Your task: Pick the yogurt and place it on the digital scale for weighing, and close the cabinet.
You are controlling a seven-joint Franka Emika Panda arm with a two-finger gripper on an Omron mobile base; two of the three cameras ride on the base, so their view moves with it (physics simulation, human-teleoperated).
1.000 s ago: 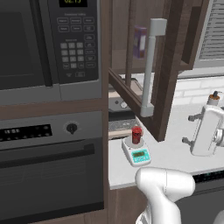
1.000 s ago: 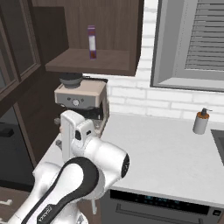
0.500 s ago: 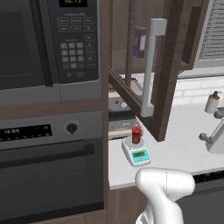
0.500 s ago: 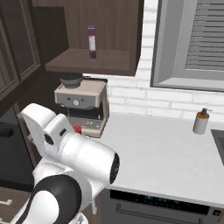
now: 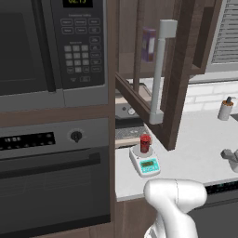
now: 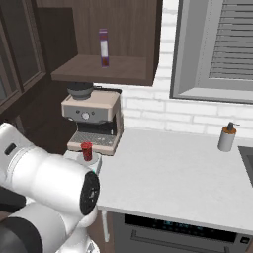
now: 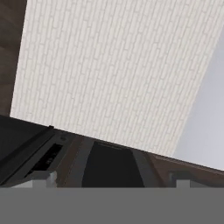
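Left base view: red yogurt (image 5: 145,143) upright at frame centre, standing on the round plate of the digital scale (image 5: 144,161), teal panel toward the lower edge, near the front of the white bench (image 5: 195,148). Above it, cabinet (image 5: 172,69) door swung open, pale bar handle (image 5: 159,74) running down the upper middle. Purple box (image 5: 148,44) on the shelf inside. Black microwave (image 5: 51,44) upper left, oven (image 5: 51,176) lower left. Pale bottle (image 5: 225,109) at the right edge.

Right base view: yogurt (image 6: 87,150) at left centre, just in front of the beige coffee machine (image 6: 93,121). Purple box (image 6: 103,47) on the open cabinet shelf (image 6: 99,69) at upper left. Bottle (image 6: 227,137) at right, well apart on the bench (image 6: 173,173).

Hand view: end effector (image 7: 111,180) at the bottom edge, fingertips (image 7: 43,178) spread wide apart, nothing between them. White brick wall (image 7: 118,70) across the upper frame.
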